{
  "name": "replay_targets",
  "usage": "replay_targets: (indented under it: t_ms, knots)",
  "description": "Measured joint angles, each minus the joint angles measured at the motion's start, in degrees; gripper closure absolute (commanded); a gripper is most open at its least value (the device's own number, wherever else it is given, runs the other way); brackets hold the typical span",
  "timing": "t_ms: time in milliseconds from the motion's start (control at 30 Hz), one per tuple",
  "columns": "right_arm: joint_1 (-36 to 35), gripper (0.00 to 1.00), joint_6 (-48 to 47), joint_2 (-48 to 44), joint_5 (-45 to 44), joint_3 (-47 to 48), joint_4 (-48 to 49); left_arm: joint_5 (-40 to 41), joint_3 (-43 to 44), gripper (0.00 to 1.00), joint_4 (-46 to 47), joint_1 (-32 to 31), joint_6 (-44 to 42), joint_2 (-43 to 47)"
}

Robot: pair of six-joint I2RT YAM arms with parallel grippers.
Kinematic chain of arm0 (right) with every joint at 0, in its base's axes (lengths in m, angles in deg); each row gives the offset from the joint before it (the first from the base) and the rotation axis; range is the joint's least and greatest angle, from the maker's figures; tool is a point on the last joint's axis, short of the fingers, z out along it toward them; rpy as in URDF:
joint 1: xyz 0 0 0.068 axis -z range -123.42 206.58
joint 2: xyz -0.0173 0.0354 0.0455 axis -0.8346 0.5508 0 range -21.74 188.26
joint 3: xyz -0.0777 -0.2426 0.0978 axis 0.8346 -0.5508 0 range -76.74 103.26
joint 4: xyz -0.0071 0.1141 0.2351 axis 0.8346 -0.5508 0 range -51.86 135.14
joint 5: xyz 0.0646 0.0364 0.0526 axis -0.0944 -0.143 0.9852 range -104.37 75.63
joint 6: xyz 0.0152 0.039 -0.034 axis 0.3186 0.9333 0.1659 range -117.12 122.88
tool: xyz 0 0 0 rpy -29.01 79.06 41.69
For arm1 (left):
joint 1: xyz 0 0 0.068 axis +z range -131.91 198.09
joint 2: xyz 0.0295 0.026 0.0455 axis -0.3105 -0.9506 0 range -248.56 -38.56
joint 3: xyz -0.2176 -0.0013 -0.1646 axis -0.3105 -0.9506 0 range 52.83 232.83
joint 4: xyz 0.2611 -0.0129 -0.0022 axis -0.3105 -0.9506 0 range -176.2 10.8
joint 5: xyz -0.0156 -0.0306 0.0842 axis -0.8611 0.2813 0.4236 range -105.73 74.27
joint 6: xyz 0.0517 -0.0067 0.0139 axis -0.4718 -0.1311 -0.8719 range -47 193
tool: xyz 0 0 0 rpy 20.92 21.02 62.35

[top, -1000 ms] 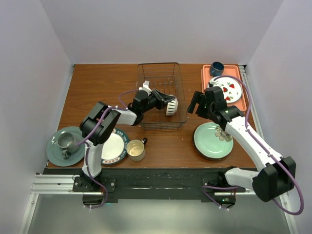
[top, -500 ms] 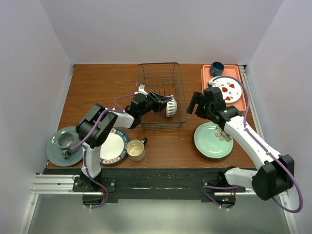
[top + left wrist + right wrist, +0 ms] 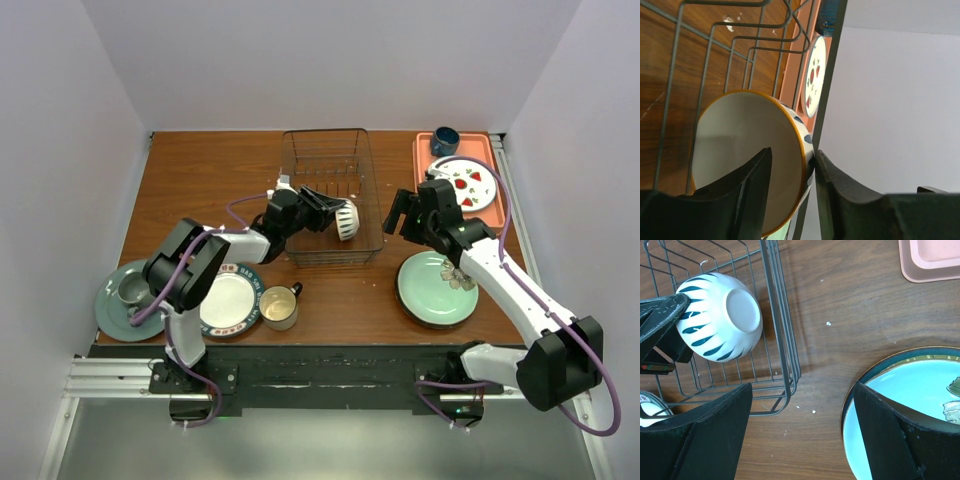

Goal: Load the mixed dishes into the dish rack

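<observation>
A brown wooden bench (image 3: 200,170) stands between pale walls (image 3: 330,60); a pink tray (image 3: 424,160) lies at its far right corner.

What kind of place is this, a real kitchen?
Probably a robot test booth, not a kitchen: plain white walls enclose a wooden table, with two arms bolted at its edge and a dish rack.

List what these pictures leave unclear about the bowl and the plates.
- Bowl: left wrist view, left gripper straddles its rim; contact unclear.
- Bowl's footing in the rack: hidden by that gripper from above.
- Patterned plate: partly under the left arm, top view.
- Green plate: cut off by the right wrist frame.
</observation>
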Motion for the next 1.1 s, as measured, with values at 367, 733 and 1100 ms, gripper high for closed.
replay_targets:
  t_ms: [367, 733, 1100]
  knots:
    - [0.0, 0.15, 0.1, 0.1, 1.0, -0.1, 0.4, 4.8, 2.1, 0.41, -13.0, 0.1, -5.8, 3.7]
    - [0.0, 0.15, 0.4, 1.5, 1.2, -0.1, 0.9, 11.7, 7.2, 0.41, -29.8, 0.3, -13.7, 5.7]
    - [0.0, 0.11, 0.6, 1.5, 1.6, -0.1, 1.3, 16.2, 7.2, 0.39, -35.8, 0.2, -18.6, 9.0]
